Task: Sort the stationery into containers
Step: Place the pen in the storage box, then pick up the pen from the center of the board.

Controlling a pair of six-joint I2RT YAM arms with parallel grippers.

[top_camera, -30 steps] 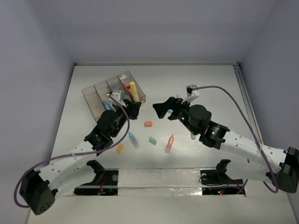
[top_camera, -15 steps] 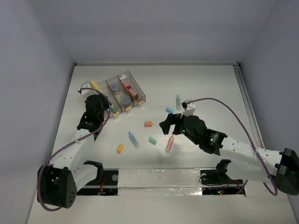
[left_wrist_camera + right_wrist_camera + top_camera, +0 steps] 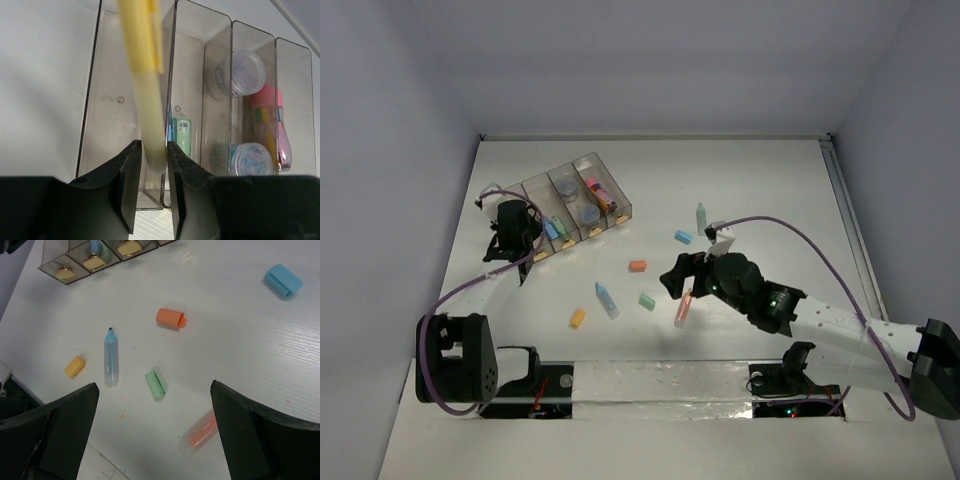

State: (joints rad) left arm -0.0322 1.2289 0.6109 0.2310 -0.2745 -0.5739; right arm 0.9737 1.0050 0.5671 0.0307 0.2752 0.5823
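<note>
My left gripper (image 3: 152, 160) is shut on a yellow marker (image 3: 146, 75) and holds it upright over the near end of the smoky tray's (image 3: 92, 115) leftmost compartment. The other compartments hold a green marker (image 3: 181, 136), two round pots (image 3: 243, 72) and a pink marker (image 3: 281, 137). In the top view this gripper (image 3: 515, 235) sits at the tray's (image 3: 620, 205) left end. My right gripper (image 3: 154, 390) hangs open above the table, over a green cap (image 3: 156, 384) and an orange marker (image 3: 202, 432). In the top view it (image 3: 675, 280) is just above that marker (image 3: 682, 308).
Loose on the table lie an orange cap (image 3: 638, 266), a blue marker (image 3: 607, 299), a yellow cap (image 3: 578, 318), a blue cap (image 3: 683, 237) and a green marker (image 3: 700, 214). White walls close in the table's left, back and right.
My left arm swung from the tray's right end to its left end with the yellow marker. My right gripper, still open, moved toward me to the orange marker.
</note>
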